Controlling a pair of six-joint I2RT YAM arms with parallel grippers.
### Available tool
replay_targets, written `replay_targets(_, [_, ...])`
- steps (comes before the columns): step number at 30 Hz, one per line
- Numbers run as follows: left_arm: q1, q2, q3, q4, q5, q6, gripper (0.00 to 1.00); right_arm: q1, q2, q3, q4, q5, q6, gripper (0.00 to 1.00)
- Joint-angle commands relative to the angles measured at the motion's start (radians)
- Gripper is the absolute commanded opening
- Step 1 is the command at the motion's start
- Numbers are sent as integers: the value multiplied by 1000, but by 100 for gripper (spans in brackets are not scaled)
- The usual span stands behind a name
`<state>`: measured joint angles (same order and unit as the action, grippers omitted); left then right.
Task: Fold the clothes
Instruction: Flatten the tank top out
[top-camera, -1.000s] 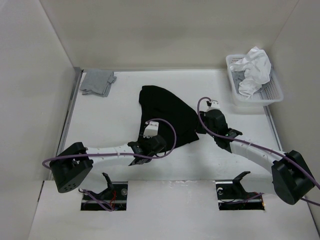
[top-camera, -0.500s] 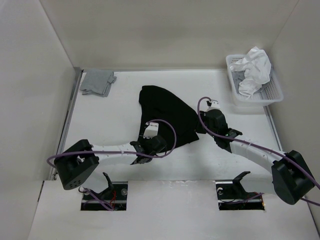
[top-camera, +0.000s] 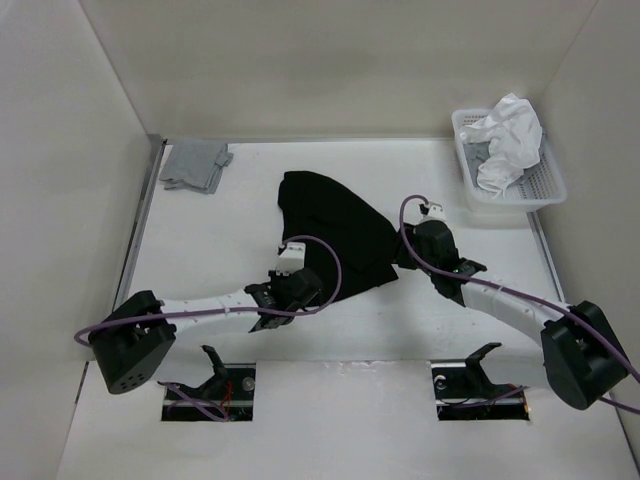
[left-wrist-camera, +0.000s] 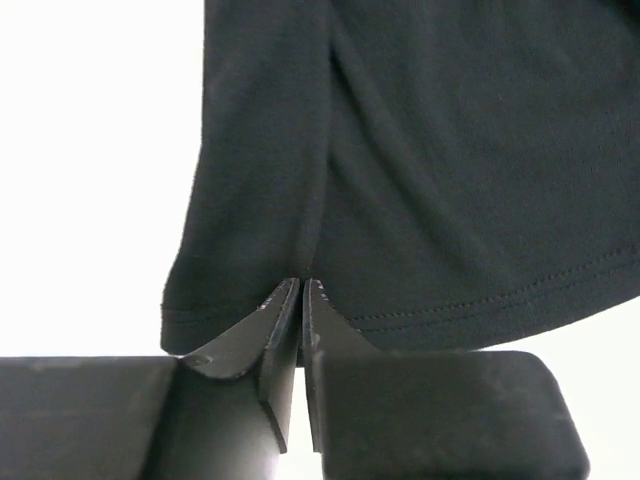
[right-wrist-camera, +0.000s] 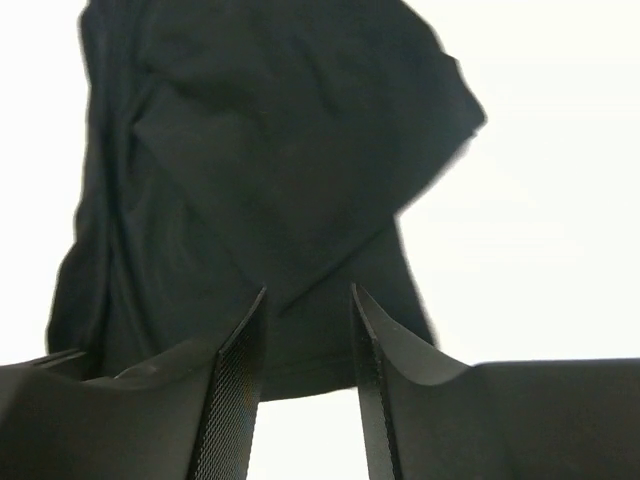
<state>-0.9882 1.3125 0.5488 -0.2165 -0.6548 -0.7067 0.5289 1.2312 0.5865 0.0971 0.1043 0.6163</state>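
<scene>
Left gripper (left-wrist-camera: 301, 284) is pinched shut on the near hem of the black T-shirt (top-camera: 335, 225). At its 3 o'clock, the right gripper (right-wrist-camera: 308, 290) holds its fingers apart over the same edge. Farther on, the shirt lies crumpled on the table (top-camera: 200, 240), narrowing toward 11 o'clock.

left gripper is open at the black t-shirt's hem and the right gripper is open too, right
No: the left gripper is shut, pinching the hem of the black T-shirt, as the left wrist view shows. The right gripper is indeed open.
</scene>
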Motion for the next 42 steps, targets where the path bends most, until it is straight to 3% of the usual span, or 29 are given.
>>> replay_targets(1, [27, -54, -18, -4, -2, 0, 2, -28, 2, -28, 10, 29, 36, 44])
replay_targets(7, [78, -232, -9, -18, 44, 16, 0, -62, 28, -47, -52, 69, 65, 43])
replay_targets(12, [197, -470, -3, -55, 133, 3, 0, -51, 85, -21, -114, 89, 72, 38])
replay_targets(17, [343, -613, -21, -73, 216, -2, 0, -22, 135, 9, -165, 89, 85, 40])
replay_targets(27, [523, -647, -95, -20, 412, 7, 0, 4, 166, 21, -183, 57, 102, 38])
replay_targets(33, [530, -644, -93, 11, 426, 6, 0, 4, 169, 9, -180, 25, 109, 28])
replay_targets(39, [523, -628, -81, 29, 426, 1, 0, -11, 186, 12, -168, -37, 89, 25])
replay_targets(42, [523, -628, -79, 37, 425, -2, 0, -28, 192, 9, -157, -57, 85, 13])
